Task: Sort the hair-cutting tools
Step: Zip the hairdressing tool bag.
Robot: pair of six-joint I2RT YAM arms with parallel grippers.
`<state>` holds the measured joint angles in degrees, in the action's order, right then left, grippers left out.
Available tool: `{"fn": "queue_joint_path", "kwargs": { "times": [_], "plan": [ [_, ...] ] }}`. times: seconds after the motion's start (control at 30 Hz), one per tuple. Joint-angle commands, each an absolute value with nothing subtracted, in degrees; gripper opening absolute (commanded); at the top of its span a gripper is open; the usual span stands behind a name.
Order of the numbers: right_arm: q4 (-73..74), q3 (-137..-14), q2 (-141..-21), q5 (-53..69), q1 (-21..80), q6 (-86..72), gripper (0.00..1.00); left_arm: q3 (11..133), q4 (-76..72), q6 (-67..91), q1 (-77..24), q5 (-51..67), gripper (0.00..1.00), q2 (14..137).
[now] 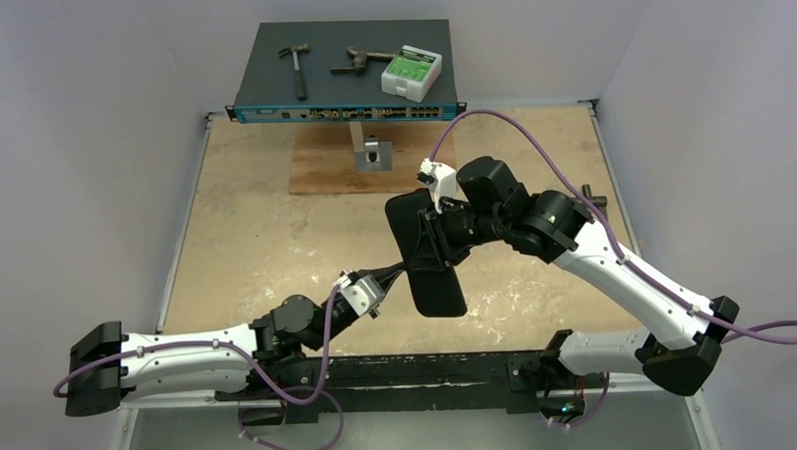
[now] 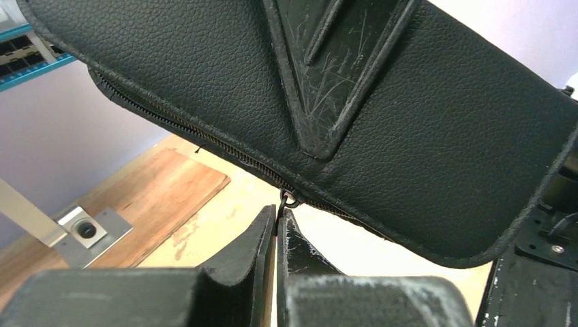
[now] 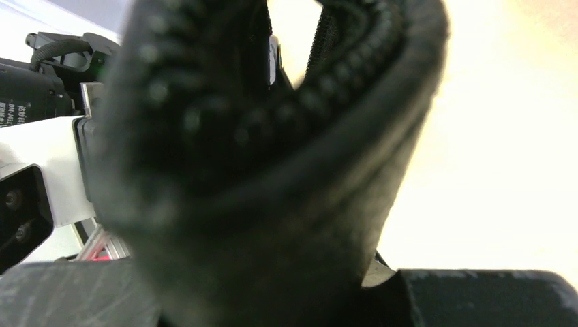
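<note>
A black leather zip case (image 1: pixel 425 252) hangs above the middle of the table. My right gripper (image 1: pixel 437 229) is shut on its upper part; in the right wrist view the case (image 3: pixel 272 170) fills the middle of the frame, between the two fingers. My left gripper (image 1: pixel 394 273) is shut on the case's zip pull (image 2: pixel 287 200) at its left edge; the left wrist view shows the two fingers (image 2: pixel 255 238) pressed together on the small ring below the zip line of the case (image 2: pixel 409 122). The scissors, the hair clip and the comb are out of view.
A dark box (image 1: pixel 347 72) at the back carries a hammer (image 1: pixel 296 66), a rusty tool (image 1: pixel 361 59) and a white-green box (image 1: pixel 410 73). A brown board (image 1: pixel 322 163) with a grey metal bar (image 1: pixel 367 148) lies in front of it.
</note>
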<state>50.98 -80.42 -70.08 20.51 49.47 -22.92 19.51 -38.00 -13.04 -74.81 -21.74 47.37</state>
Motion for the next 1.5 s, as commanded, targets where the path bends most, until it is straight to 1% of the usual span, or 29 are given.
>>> {"fn": "queue_joint_path", "kwargs": {
  "times": [0.0,0.2,0.53,0.67,0.9,1.23,1.47],
  "plan": [
    [53.67,-78.13,-67.26,24.19,50.34,-21.97,0.0,22.81,-43.52,-17.33,-74.02,-31.43,0.0,46.33],
    [53.78,-76.84,-67.06,24.23,50.35,-21.27,0.0,23.48,-42.65,-16.61,-74.06,-24.32,0.0,46.24],
    [55.1,-74.37,-67.9,20.07,50.43,-20.49,0.0,26.06,-38.55,-17.05,-74.09,-22.15,0.0,46.24],
    [54.06,-73.72,-67.97,21.31,50.58,-20.76,0.0,26.71,-37.93,-17.78,-74.09,-24.52,0.0,47.6],
    [54.05,-72.94,-67.52,22.02,50.95,-20.66,0.0,27.53,-38.02,-18.63,-73.47,-31.96,0.0,49.44],
    [54.67,-72.12,-66.24,21.62,51.41,-20.49,0.0,27.4,-38.65,-18.29,-69.85,-38.11,0.0,46.94],
    [53.98,-70.07,-65.66,22.23,51.59,-20.06,0.0,27.55,-39.59,-18.68,-68.9,-36.25,0.0,45.32]
  ]
}}
